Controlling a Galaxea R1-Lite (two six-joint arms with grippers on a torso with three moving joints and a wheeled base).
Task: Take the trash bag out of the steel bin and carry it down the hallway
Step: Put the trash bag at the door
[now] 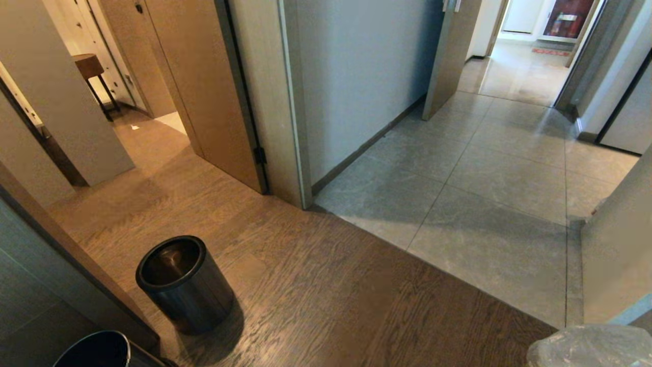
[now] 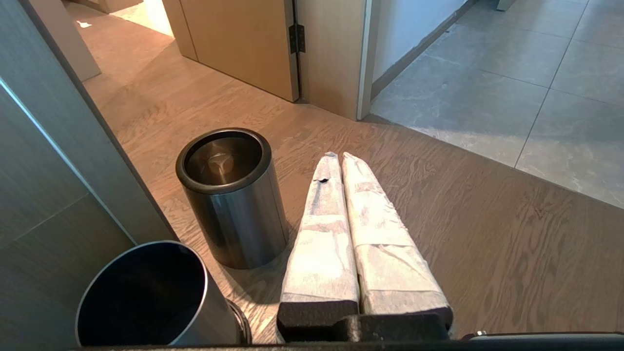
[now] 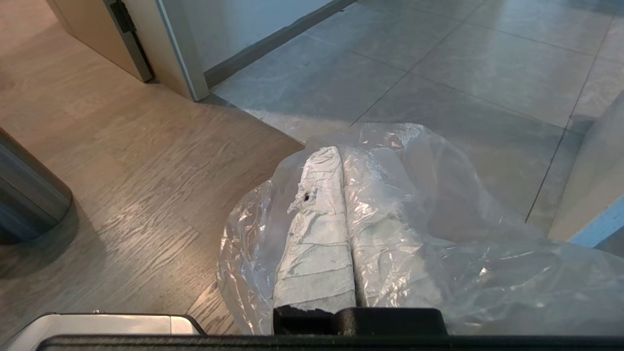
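Note:
The steel bin [image 1: 183, 285] stands upright on the wooden floor at the lower left, and its inside shows bare metal with no bag [image 2: 222, 161]. Its side also edges into the right wrist view [image 3: 24, 195]. My right gripper [image 3: 340, 151] is shut on the trash bag [image 3: 487, 273]; the thin clear film drapes over the right taped finger. A bulge of the trash bag [image 1: 591, 346] shows at the head view's lower right corner. My left gripper [image 2: 340, 157] is shut and empty, hovering above the floor just beside the bin. The hallway [image 1: 484, 168] of grey tiles runs ahead to the right.
A second dark cylinder with a shiny rim [image 2: 141, 297] sits close beside the bin, by a grey panel [image 1: 46, 285]. An open wooden door [image 1: 204, 92] and a wall corner [image 1: 290, 127] divide the wooden floor from the tiles. Another door [image 1: 451, 56] stands ajar farther along.

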